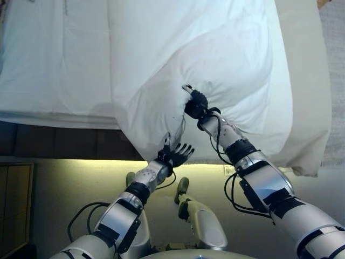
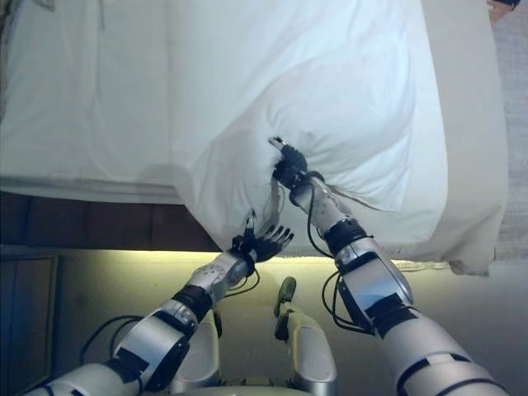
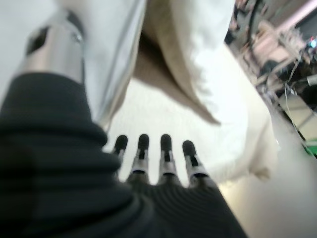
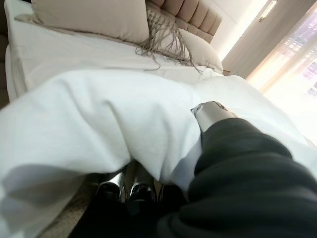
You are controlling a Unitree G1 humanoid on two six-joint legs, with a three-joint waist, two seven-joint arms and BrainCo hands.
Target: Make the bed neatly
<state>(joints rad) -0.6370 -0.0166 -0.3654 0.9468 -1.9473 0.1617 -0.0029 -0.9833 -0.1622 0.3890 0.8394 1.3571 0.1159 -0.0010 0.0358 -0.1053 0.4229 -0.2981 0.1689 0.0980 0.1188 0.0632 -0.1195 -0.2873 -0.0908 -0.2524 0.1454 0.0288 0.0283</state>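
A white duvet [image 1: 178, 59] lies on the bed, and a bunched corner of it [image 1: 156, 135] hangs over the near edge. My right hand [image 1: 195, 103] is shut on a fold of the duvet; in the right wrist view the fingers [image 4: 131, 191] curl under the cloth with the thumb over it. My left hand [image 1: 175, 154] is lower, at the bottom tip of the hanging corner. Its fingers [image 3: 153, 148] are straight and spread, and the duvet's edge [image 3: 119, 64] runs beside its thumb.
A beige cover [image 1: 307, 81] lies under the duvet and hangs off the right side. The dark bed base [image 1: 54, 141] runs along the near edge above a lit floor strip. Beige pillows [image 4: 94, 20] and a tufted headboard [image 4: 193, 15] are at the bed's head. A wooden cabinet [image 1: 13, 205] stands lower left.
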